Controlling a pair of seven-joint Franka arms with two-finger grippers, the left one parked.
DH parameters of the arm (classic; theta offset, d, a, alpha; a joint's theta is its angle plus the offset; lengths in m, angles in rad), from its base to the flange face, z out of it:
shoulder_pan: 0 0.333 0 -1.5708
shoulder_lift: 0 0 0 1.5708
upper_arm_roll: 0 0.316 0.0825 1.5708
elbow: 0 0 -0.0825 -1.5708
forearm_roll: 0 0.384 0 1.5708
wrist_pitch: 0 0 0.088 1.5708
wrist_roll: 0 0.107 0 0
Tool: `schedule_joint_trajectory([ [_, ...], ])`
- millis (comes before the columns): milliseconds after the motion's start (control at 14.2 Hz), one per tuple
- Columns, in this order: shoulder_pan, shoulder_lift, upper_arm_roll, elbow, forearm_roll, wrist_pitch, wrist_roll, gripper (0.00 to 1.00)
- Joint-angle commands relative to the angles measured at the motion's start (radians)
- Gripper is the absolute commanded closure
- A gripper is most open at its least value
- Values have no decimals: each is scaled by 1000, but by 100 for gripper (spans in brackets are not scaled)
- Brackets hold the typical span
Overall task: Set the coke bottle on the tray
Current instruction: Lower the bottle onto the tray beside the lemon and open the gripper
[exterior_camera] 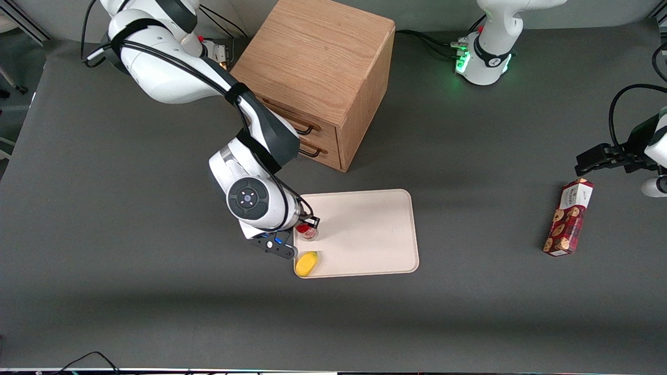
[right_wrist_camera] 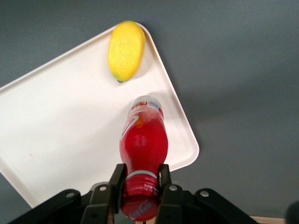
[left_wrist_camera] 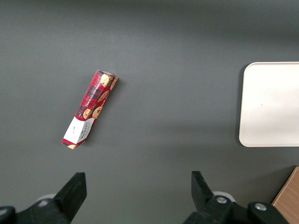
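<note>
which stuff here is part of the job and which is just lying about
Job:
small red coke bottle, clamped at its neck
black pincer, over the tray's edge
flat cream-white tray

Lying about:
yellow mango on the tray
red-brown cookie box
wooden drawer cabinet

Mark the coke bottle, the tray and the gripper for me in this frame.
coke bottle [right_wrist_camera: 143, 140]: right wrist view, on its red body.
tray [exterior_camera: 375, 229]: front view, on bare floor of the tray.
gripper [right_wrist_camera: 141, 179]: right wrist view, midway between the fingertips, shut on the bottle's neck by the cap.
</note>
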Motion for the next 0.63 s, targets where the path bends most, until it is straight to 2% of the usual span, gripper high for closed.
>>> schedule_joint_trajectory([
  [0, 5, -10, -4, -22, -15, 13, 30, 100],
  [211, 3, -5, -3, -26, -17, 15, 27, 100],
  [281, 3, -5, -4, -26, -18, 15, 25, 78],
  [351, 2, -5, -4, -26, -20, 15, 24, 17],
  [421, 2, -5, -4, -24, -24, 15, 27, 0],
  [561, -29, -8, 18, -24, -63, 13, 25, 0],
])
